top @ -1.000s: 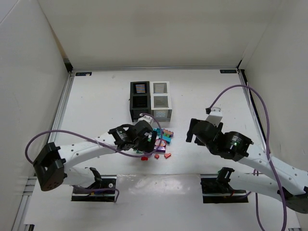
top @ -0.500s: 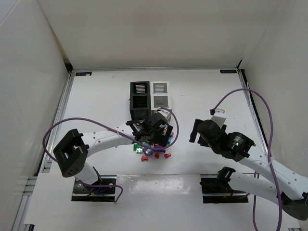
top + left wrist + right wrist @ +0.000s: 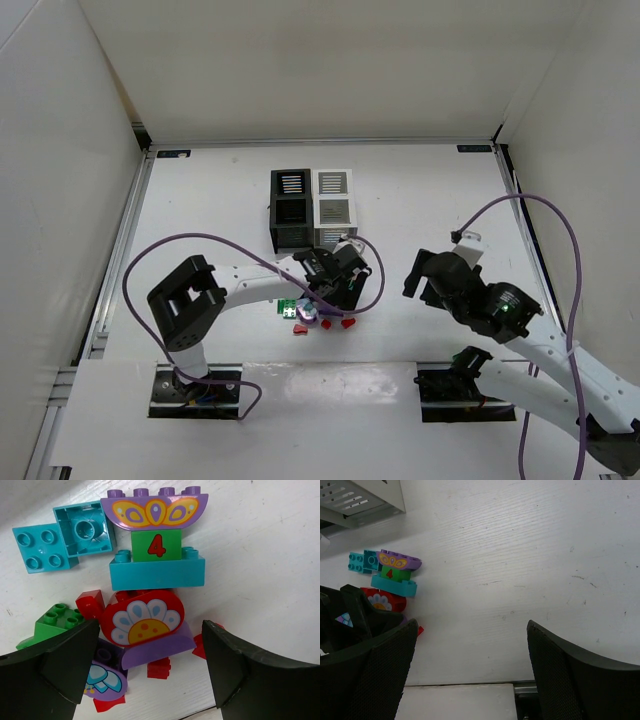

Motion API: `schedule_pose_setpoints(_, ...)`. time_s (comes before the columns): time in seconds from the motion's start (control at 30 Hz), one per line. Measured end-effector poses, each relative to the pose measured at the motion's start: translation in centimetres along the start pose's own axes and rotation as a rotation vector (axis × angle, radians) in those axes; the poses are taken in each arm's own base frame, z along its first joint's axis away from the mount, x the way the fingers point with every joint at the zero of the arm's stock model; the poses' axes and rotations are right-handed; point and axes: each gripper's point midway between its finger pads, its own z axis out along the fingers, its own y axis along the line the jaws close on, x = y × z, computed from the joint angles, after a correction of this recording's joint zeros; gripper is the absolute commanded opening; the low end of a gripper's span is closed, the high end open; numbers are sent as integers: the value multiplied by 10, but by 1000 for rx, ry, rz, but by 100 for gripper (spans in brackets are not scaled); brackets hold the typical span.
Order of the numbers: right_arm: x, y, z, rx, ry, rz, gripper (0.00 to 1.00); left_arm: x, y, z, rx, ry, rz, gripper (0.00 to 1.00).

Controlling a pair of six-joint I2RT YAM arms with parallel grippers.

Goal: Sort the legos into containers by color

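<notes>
You're at the pick step: your left gripper (image 3: 150,652) hangs over the heap of legos (image 3: 322,312), jaws wide apart and straddling the red flower brick (image 3: 144,621), with nothing held. The heap lies on the table (image 3: 450,200) just in front of the black bin (image 3: 290,208) and white bin (image 3: 333,208). Next, I judge, you need to drop straight down and close on that 1 red brick without snagging the purple piece (image 3: 162,649) under it; your right gripper (image 3: 470,670) hangs spread open off to the side.
</notes>
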Motion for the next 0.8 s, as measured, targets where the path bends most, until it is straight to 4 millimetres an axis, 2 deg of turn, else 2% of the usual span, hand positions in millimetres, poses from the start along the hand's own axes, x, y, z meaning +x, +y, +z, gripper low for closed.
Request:
schedule_pose_setpoints(0.1,-1,-3,0,1,-3,13,90,3,0,2,-15,12,-9,92)
schedule_pose_setpoints(0.2,-2,-7,0,5,-7,26,90,6,3,2,-30,19,-27,86)
schedule_pose_setpoints(0.43,-1,-12,0,5,-1,40,90,2,3,5,-49,13,-52,86)
schedule_pose_setpoints(0.53,0,-13,0,3,4,44,90,1,0,12,-55,16,-54,82)
schedule_pose_setpoints(0.7,0,-13,0,-1,4,49,90,4,-2,15,-63,22,-55,62)
schedule_pose_setpoints(0.8,0,-13,-1,-5,4,49,90,3,-2,14,-66,22,-55,59)
